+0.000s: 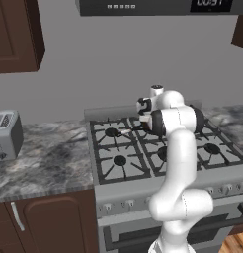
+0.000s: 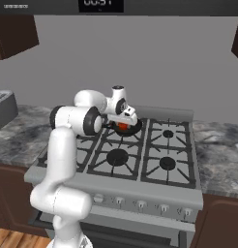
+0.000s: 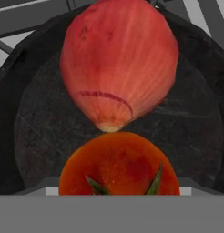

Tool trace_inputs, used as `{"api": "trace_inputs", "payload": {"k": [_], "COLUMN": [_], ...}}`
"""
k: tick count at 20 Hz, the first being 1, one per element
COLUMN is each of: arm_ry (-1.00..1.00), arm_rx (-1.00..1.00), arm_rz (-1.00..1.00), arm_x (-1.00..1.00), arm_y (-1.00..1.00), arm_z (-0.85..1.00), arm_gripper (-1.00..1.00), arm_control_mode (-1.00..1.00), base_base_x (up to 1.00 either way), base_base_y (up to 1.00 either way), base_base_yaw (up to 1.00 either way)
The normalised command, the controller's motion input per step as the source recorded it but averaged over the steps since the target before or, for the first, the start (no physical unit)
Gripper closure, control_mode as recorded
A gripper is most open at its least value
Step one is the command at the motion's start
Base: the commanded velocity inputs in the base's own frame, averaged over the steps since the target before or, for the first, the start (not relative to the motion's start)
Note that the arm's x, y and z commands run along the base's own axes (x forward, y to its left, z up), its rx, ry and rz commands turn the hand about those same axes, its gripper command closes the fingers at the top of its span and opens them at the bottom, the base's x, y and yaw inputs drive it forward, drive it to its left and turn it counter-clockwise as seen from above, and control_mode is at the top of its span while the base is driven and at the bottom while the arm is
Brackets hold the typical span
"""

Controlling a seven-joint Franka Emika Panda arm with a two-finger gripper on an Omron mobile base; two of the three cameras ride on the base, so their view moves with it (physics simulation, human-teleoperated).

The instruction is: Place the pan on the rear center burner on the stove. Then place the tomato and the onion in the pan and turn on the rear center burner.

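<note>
The white robot arm reaches over the steel-grey gas stove (image 2: pixel 155 189) with six black burners, its two-finger gripper (image 2: pixel 125 122) poised low over the small round black frying pan (image 2: pixel 132 129). The finger tips themselves are just visible in the hand view. The jaws hold the tomato by its sides.

In the right base view, the pan sits on the grey grate in the middle of the back row, over the rear center burner, whose cap is hidden beneath the pan. An orange-red patch shows inside the pan just under the gripper.

In the left base view, the arm's elbow hides most of the pan; its thin dark handle with a pale tip (image 1: pixel 124 132) projects leftward over the grate, towards the rear left burner.

In the hand view, the camera looks straight down into the dark, scuffed pan floor (image 3: pixel 191 127). The smooth pinkish-red onion (image 3: pixel 118 63), teardrop-shaped with a pale point, lies in the pan. The orange-red tomato (image 3: pixel 118 164) with green stem leaves lies just beside it, the onion's pale tip touching or nearly touching the tomato. Only the onion rests free on the pan floor.

A silver toaster (image 1: pixel 6 133) stands on the grey marbled counter (image 1: pixel 49 163), well apart to the left of the stove.
</note>
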Motion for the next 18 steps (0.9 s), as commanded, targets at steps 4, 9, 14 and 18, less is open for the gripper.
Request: {"api": "trace_inputs", "payload": {"k": [4, 9, 14, 18], "arm_ry": [-0.04, -0.1, -0.12, -0.1], "arm_rx": [0.0, 0.0, 0.0, 0.0], "arm_rz": [0.0, 0.0, 0.0, 0.0], "arm_x": [-0.13, -0.34, -0.84, -1.0], "arm_y": [0.0, -0.05, -0.28, -0.34], "arm_z": [0.16, 0.57, 0.5, 0.11], "arm_gripper": [-1.0, -1.0, -1.0, -1.0], "arm_control_mode": [-1.0, -1.0, -1.0, -1.0], "base_base_x": [0.0, 0.0, 0.0, 0.0], "base_base_y": [0.0, 0.0, 0.0, 0.0], "base_base_yaw": [0.0, 0.0, 0.0, 0.0]}}
